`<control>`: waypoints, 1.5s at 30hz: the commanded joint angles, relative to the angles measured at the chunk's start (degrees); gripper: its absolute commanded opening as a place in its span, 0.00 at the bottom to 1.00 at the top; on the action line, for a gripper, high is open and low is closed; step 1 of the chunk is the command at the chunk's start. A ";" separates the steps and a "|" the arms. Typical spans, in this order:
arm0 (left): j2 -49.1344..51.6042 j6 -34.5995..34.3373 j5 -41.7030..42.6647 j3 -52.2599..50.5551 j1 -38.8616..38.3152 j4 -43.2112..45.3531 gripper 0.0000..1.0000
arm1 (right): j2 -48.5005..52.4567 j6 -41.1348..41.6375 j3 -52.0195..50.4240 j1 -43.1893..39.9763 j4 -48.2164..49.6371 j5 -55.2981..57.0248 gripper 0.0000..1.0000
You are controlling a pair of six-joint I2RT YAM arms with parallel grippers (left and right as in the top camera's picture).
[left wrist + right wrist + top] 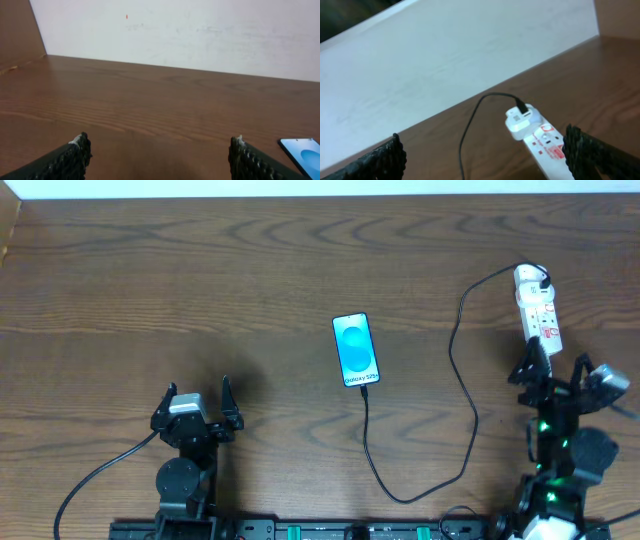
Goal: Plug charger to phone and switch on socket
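The phone (pixel 356 349) lies face up mid-table, its blue screen lit; its corner shows in the left wrist view (pixel 302 152). The thin black charger cable (pixel 467 395) runs from the phone's near end, where its tip (pixel 367 392) meets the phone, loops and rises to a white adapter (pixel 528 278) on the socket (pixel 540 315). The socket and adapter also show in the right wrist view (pixel 542 145). My left gripper (pixel 197 398) is open and empty near the front left. My right gripper (pixel 555 370) is open, just in front of the socket's near end.
A wooden wall stands at the far left (pixel 17 30) and a white wall runs along the table's back edge (pixel 200 35). Thick black robot cable trails from the left gripper. The arm bases sit at the table's front edge.
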 commanded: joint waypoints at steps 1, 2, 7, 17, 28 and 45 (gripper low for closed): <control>-0.42 0.26 -0.61 -1.03 0.24 -2.34 0.89 | -8.07 -11.96 -3.21 3.87 -2.97 0.24 0.99; -0.42 0.26 -0.61 -1.03 0.24 -2.34 0.89 | -9.66 -13.57 -3.21 4.81 -4.76 0.81 0.99; -0.42 0.26 -0.61 -1.03 0.24 -2.34 0.89 | -20.85 -16.98 -3.21 10.86 -17.84 10.05 0.99; -0.42 0.26 -0.61 -1.03 0.24 -2.34 0.89 | -34.23 -16.96 -3.21 15.19 -36.87 16.04 0.99; -0.42 0.26 -0.61 -1.03 0.24 -2.34 0.89 | -35.30 -20.22 -3.21 15.39 -37.29 15.63 0.99; -0.42 0.26 -0.61 -1.03 0.24 -2.34 0.89 | -35.30 -26.51 -3.21 17.09 -37.33 15.85 0.99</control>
